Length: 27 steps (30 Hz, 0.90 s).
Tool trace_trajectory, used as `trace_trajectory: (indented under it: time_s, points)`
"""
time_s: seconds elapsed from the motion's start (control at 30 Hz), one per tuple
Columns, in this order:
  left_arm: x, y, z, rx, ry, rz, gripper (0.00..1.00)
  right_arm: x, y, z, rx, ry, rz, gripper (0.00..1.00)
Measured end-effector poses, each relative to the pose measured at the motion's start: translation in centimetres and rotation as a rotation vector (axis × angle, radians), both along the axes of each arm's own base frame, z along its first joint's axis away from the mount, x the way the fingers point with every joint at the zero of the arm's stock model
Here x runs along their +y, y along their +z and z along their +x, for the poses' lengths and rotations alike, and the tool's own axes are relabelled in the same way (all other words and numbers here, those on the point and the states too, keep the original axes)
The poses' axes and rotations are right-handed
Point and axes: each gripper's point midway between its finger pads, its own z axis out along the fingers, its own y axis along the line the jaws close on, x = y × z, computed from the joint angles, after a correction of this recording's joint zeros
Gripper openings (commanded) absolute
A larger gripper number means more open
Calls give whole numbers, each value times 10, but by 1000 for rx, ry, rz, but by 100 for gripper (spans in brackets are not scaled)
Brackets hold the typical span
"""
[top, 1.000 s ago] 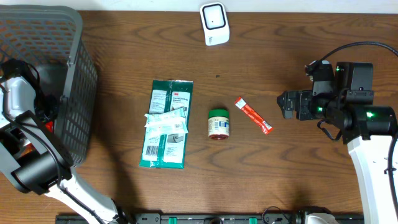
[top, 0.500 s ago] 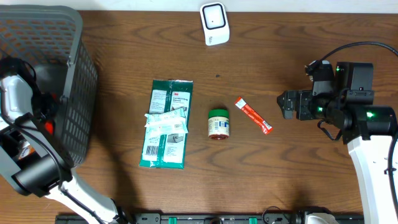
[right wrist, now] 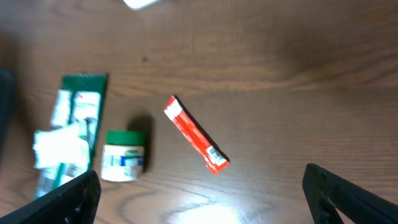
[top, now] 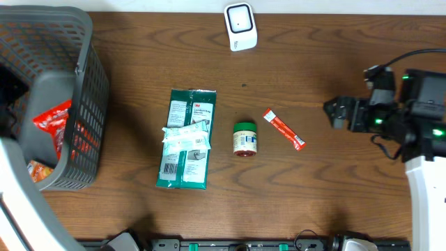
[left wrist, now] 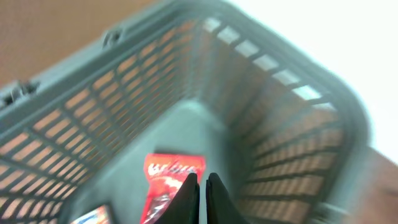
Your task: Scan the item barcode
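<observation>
Since your right gripper (top: pixel 336 113) stands spread wide and empty with the red sachet (top: pixel 283 129) lying on the bench (top: pixel 334 202) just ahead of it, long axis slanted across its opening, it sits far nearer than your left gripper (left wrist: pixel 200 186), clenched on nothing over the basket (left wrist: pixel 292 93).

The green packet (top: pixel 187 139) on the desk carries a "3M" logo near its top edge; its finer print is too small to read. The white lettering on the red packet (left wrist: pixel 166 180) in the basket (left wrist: pixel 74 118) is blurred, and the jar (top: pixel 244 139) label is illegible.
</observation>
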Motion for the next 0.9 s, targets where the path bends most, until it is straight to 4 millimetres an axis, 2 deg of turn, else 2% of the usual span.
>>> trace_trajectory:
  time_s: [0.03, 0.07, 0.1, 0.13, 0.2, 0.27, 0.33, 0.43, 0.53, 0.6, 0.7, 0.73, 0.9]
  points:
    - [-7, 14, -3, -39, -17, 6, 9, -4, 7, 0, -11, -13, 15, 99]
    - [-12, 26, -6, -69, -30, 13, 15, -7, 13, 0, -20, -22, 26, 99]
    - [-17, 39, -10, -104, -35, 27, 38, -12, 21, -1, -32, -37, 39, 99]
    - [-19, 42, -13, -109, -34, 29, 54, -14, 23, -2, -32, -44, 44, 99]
    - [-20, 39, -17, -94, -24, 16, 64, -15, 22, -9, -10, -53, 62, 99]
    - [-19, 25, -17, -45, -19, -13, 68, -15, 20, -12, 5, -55, 70, 99]
    - [-13, 5, -10, 10, -14, -49, 69, -14, 19, -12, 15, -54, 76, 99]
    - [-3, -37, 3, 125, -8, -120, 70, -14, 16, -11, 25, -51, 85, 99]
    - [6, -91, 15, 263, -1, -207, 70, -14, 15, -10, 32, -50, 89, 99]
    - [8, -134, 18, 378, 2, -283, 76, -14, 14, -10, 35, -50, 89, 99]
    - [10, -177, 16, 494, 10, -364, 86, -14, 14, -10, 36, -51, 89, 99]
    - [14, -202, 14, 554, 23, -413, 86, -14, 14, -11, 37, -52, 89, 99]
    - [13, -255, 13, 629, -18, -567, 86, -14, 13, -11, 38, -52, 89, 99]
